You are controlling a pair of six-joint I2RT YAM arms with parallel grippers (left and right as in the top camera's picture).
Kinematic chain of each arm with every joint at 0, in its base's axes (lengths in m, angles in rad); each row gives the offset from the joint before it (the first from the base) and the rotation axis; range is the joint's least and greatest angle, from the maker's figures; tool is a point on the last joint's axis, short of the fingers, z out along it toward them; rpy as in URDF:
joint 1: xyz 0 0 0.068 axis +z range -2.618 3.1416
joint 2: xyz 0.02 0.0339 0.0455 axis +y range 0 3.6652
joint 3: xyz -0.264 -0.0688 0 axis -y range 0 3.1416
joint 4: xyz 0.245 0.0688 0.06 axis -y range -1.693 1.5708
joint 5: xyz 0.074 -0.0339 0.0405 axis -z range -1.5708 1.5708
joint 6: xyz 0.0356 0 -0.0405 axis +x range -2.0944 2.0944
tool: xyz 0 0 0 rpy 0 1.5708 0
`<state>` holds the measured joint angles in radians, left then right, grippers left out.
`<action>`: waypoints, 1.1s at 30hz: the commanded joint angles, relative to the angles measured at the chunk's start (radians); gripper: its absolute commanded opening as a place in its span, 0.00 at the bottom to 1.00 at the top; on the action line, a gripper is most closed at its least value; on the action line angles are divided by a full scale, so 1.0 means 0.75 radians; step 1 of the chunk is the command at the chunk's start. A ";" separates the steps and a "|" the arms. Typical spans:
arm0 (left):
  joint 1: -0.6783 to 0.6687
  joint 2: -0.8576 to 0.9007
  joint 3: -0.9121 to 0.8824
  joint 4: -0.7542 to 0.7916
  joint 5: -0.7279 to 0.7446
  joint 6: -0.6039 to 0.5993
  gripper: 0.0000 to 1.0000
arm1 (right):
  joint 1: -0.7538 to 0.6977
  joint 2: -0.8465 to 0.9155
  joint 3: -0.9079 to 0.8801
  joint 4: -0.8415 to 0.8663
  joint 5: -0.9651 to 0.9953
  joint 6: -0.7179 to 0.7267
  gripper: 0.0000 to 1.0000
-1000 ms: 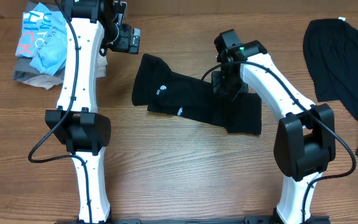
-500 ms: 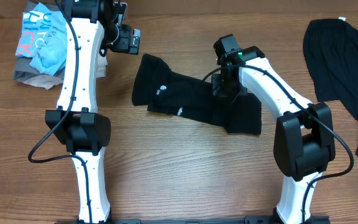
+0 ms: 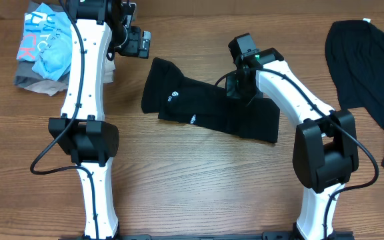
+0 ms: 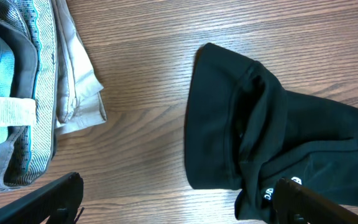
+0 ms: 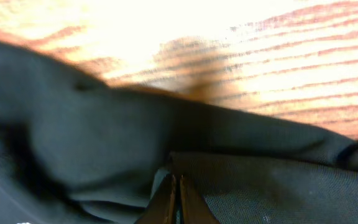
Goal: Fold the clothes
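A folded black T-shirt (image 3: 199,110) with a small white logo (image 3: 173,99) lies mid-table. My right gripper (image 3: 240,83) is at its upper right edge, shut on a fold of its black fabric (image 5: 92,143); the fingertips (image 5: 176,180) are pressed together in the cloth. My left gripper (image 3: 135,41) hovers open and empty just beyond the shirt's left end. In the left wrist view its fingers (image 4: 176,190) straddle bare wood, with the shirt (image 4: 247,124) to the right. A second black garment (image 3: 372,67) lies spread at the far right.
A pile of blue, grey and white clothes (image 3: 45,47) sits at the back left, next to the left arm; it also shows in the left wrist view (image 4: 17,93). The table top is wood.
My right gripper has closed on the shirt's fabric. The left arm has not moved.
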<state>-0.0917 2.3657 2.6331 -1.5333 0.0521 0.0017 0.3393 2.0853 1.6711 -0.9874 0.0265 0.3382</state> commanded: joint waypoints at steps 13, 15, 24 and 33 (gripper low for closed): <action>-0.007 -0.019 0.004 -0.015 0.016 -0.012 1.00 | -0.017 0.003 0.118 -0.032 -0.017 0.109 0.81; -0.006 -0.019 -0.013 -0.020 0.016 -0.011 1.00 | -0.040 0.002 0.186 -0.119 -0.016 0.108 0.85; 0.035 -0.019 -0.323 0.129 0.220 0.155 1.00 | -0.166 0.001 0.334 -0.379 -0.016 0.007 0.90; 0.106 -0.019 -0.697 0.386 0.493 0.399 1.00 | -0.210 0.001 0.334 -0.411 -0.016 -0.008 0.90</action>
<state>-0.0364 2.3657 2.1738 -1.2762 0.2867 0.1822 0.1822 2.0911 1.9007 -1.3010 0.0082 0.3508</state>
